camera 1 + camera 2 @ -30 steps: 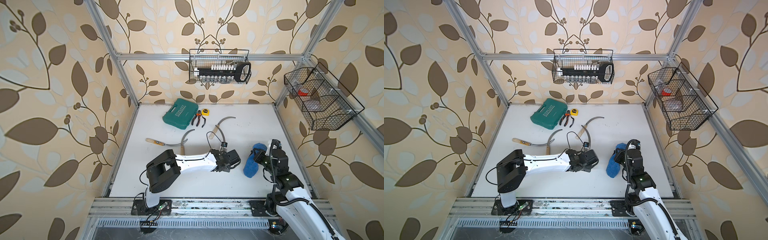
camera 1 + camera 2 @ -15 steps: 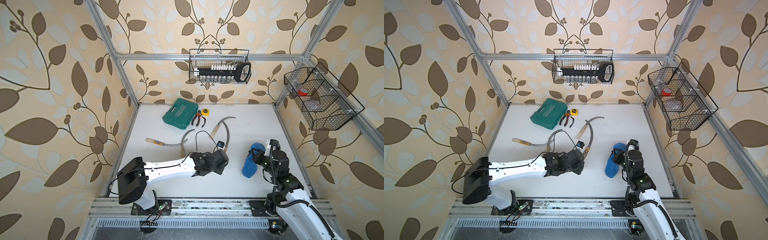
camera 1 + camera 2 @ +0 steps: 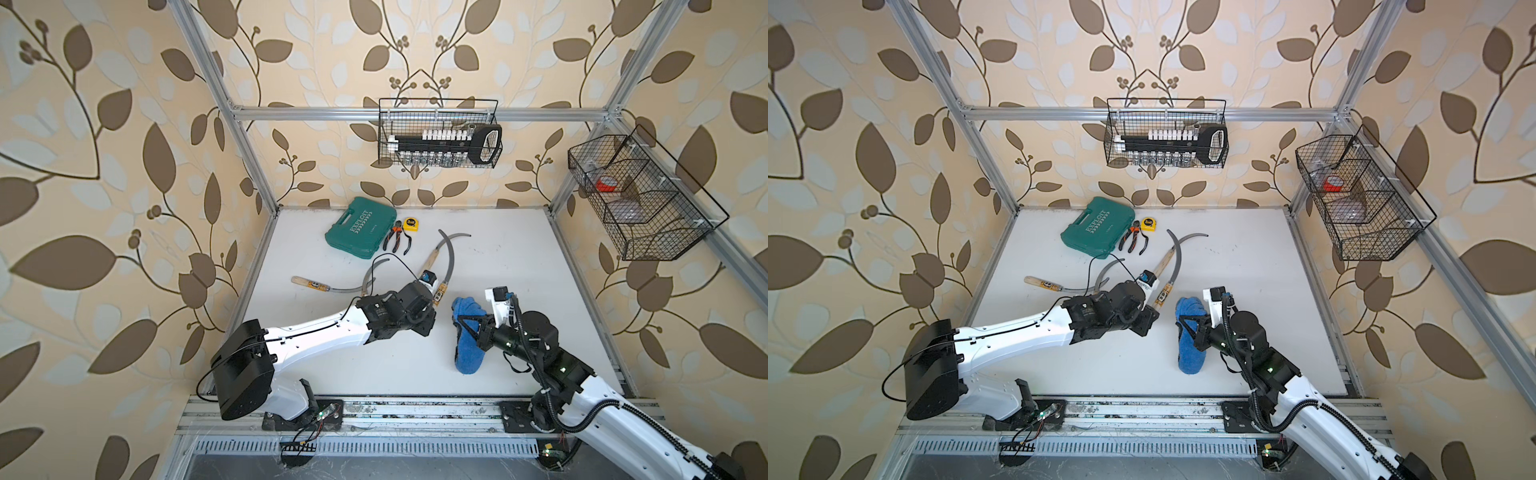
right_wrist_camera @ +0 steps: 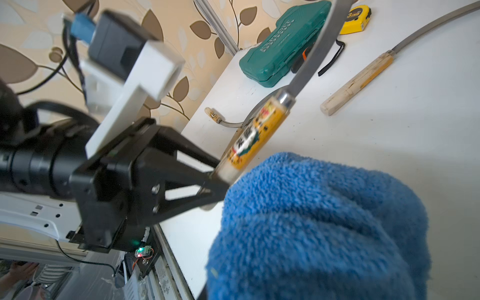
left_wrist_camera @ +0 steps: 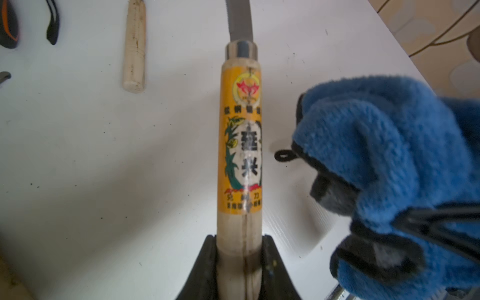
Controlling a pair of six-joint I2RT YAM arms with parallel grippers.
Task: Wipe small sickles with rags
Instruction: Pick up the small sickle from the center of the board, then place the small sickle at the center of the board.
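Four small sickles counted, each with a thin curved dark grey blade and a pale round wooden handle; none touching the cloth yet.

One sickle (image 5: 240,145), yellow label on the handle, gripped at the butt end by the left end effector (image 5: 239,262). Fingers closed tight on the wood. Blade reaching toward the far edge of the white bench (image 3: 519,270). Held off the surface, judging by the right wrist view.

Soft blue fluffy microfibre rag (image 3: 469,357) bunched round the right end effector (image 3: 460,332), clamped shut on it, between mid-bench and the front edge. Just beside the held handle on its right-edge side, but apart: no contact visible in the left wrist view.

Three more lying flat:
- one (image 3: 432,261) crossed by the held blade in both top views
- one (image 3: 307,282) near the left edge
- one (image 3: 367,275) showing its blade only, handle hidden behind the left arm

Wiped or not: cannot tell. Judged: wiping of the held sickle about to begin, most of the task probably left.

Against a second ago:
- left shoulder swung out toward the left edge
- left end effector and sickle drawn away from the right edge, rag carried the same way after them
- held blade plain in a top view now, as it was then
- lying sickles, teal plastic case (image 3: 360,227) and orange-and-black pliers (image 3: 397,240) unmoved
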